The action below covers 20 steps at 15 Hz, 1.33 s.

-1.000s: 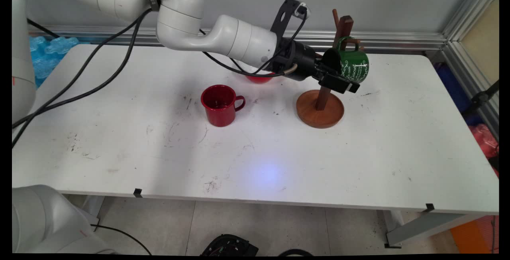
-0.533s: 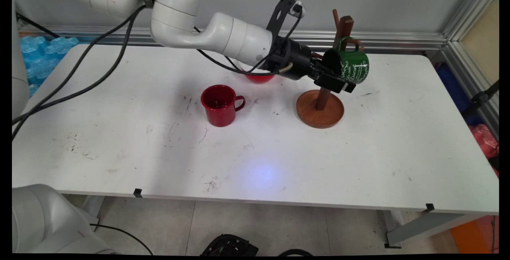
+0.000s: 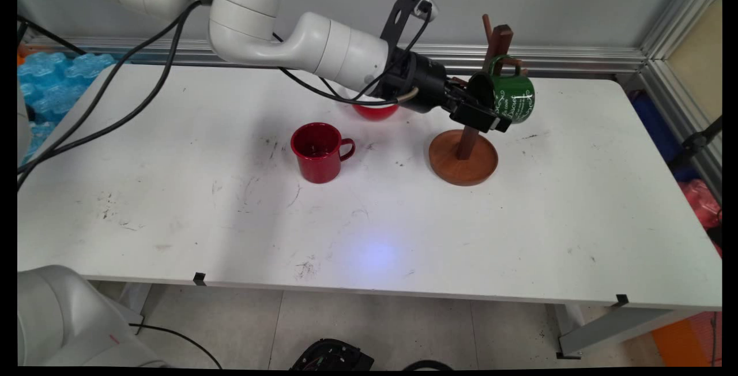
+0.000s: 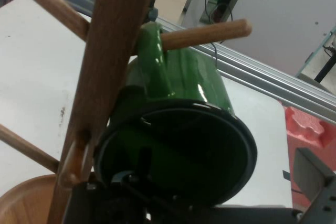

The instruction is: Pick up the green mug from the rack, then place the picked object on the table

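Hanging by its handle on a peg of the wooden stand (image 3: 464, 151), the green mug (image 3: 511, 97) was met at its rim by the end effector (image 3: 483, 117); the grip was open. Well apart on the desk (image 3: 519, 232), a red mug (image 3: 316, 152) was seen upright.

Glossy green mug (image 3: 510, 96), seemingly enamelled, on a smooth wooden stand (image 3: 464, 160).

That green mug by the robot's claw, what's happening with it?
The white arm's gripper is right at the green mug, which hangs by its handle on a peg of the wooden mug stand. The hand view looks straight into the mug's mouth. The gripper is open, not clamped on it. A red mug stands alone on the table, with a red bowl behind the arm.
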Available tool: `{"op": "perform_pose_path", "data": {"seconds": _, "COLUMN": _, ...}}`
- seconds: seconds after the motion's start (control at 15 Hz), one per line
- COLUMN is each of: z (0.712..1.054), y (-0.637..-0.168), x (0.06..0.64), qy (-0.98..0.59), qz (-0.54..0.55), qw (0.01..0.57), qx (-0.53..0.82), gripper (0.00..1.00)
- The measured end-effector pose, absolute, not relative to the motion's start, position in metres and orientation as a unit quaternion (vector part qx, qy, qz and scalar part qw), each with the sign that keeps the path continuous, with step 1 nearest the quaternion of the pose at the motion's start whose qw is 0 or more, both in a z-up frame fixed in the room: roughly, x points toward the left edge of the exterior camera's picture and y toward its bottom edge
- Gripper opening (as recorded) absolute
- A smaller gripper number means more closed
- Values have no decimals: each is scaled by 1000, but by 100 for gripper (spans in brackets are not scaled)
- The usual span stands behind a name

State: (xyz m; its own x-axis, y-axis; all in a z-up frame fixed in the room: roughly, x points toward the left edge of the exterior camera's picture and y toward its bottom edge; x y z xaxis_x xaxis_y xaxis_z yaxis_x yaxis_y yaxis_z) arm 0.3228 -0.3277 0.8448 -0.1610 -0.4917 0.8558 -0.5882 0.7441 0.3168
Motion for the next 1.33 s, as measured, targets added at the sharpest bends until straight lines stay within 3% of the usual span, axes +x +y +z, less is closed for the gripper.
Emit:
{"op": "perform_pose_path", "data": {"seconds": 0.73, "z": 852, "y": -322, "x": 328, "qy": -763, "qz": 41, "qw": 542, "qx": 350, "gripper": 100}}
{"op": "perform_pose_path", "data": {"seconds": 0.8, "z": 853, "y": -321, "x": 328, "qy": -763, "qz": 42, "qw": 542, "qx": 349, "gripper": 0}}
{"op": "perform_pose_path", "data": {"seconds": 1.33, "z": 856, "y": -320, "x": 334, "qy": -764, "qz": 48, "qw": 541, "qx": 348, "gripper": 0}}
